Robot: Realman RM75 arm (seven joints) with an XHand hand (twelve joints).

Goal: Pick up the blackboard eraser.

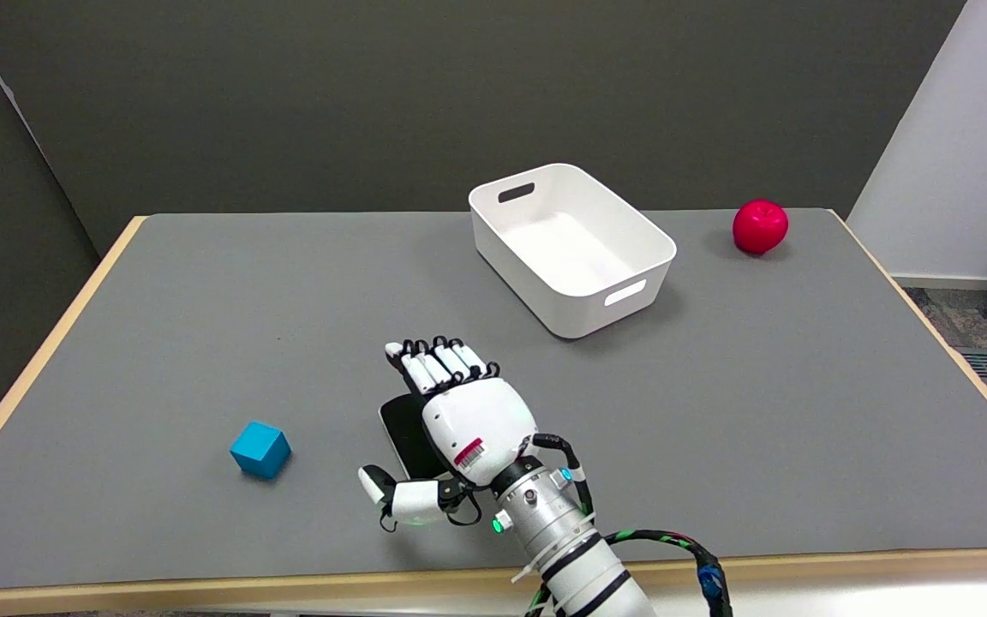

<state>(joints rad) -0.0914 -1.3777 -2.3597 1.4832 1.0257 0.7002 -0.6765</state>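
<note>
— Counting things: one blackboard eraser (403,437), one blue cube (260,448), one white bin (571,248), one red apple (760,226).
— Eraser lies on the tabletop (759,411) beneath the right hand (459,411), right of the cube; fingers extended over it, grip unclear.

eraser (399,433) mostly under hand (468,420)

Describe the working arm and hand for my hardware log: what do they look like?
The right hand has a glossy white shell with a red-and-white barcode sticker, white fingers with black joints. The silver wrist carries a green light and blue buttons; black cables with green and blue wrapping loop beside the white-and-black arm.
</note>
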